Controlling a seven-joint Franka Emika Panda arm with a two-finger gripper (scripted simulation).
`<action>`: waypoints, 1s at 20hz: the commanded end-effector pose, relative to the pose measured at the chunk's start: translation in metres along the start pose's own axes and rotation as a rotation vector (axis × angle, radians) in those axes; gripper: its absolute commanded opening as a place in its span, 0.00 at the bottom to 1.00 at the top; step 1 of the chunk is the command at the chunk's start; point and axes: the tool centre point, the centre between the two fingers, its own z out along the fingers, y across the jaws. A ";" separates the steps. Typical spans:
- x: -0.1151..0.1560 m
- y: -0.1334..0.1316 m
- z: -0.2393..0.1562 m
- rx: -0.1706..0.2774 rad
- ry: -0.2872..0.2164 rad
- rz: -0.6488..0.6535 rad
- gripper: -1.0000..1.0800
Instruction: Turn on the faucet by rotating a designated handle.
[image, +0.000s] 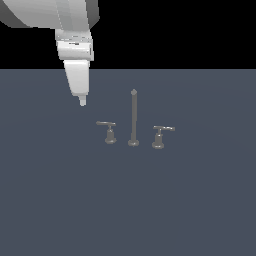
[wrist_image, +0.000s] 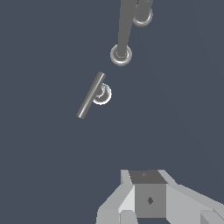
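Observation:
The faucet is a small grey three-piece set on the dark floor. Its tall thin spout post (image: 133, 117) stands in the middle. The handle (image: 107, 130), a stubby post with a thin bar on top, is on the exterior view's left of the spout. My gripper (image: 82, 101) hangs above and to the exterior view's left of the handle, clear of it, fingers pointing down. In the wrist view the handle's bar (wrist_image: 91, 95) lies slanted over its round base, well away from my gripper (wrist_image: 148, 177), whose fingers are pressed together and hold nothing.
The twin lever (image: 160, 136) stands on the exterior view's right of the spout, and shows at the wrist picture's edge (wrist_image: 142, 15). The spout's round foot (wrist_image: 121, 54) lies between the two levers. The floor (image: 190, 200) is flat and dark blue-grey.

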 end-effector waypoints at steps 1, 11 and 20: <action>0.006 -0.012 0.013 0.000 0.004 0.054 0.00; 0.040 -0.062 0.066 -0.003 0.018 0.293 0.00; 0.068 -0.089 0.098 -0.004 0.023 0.445 0.00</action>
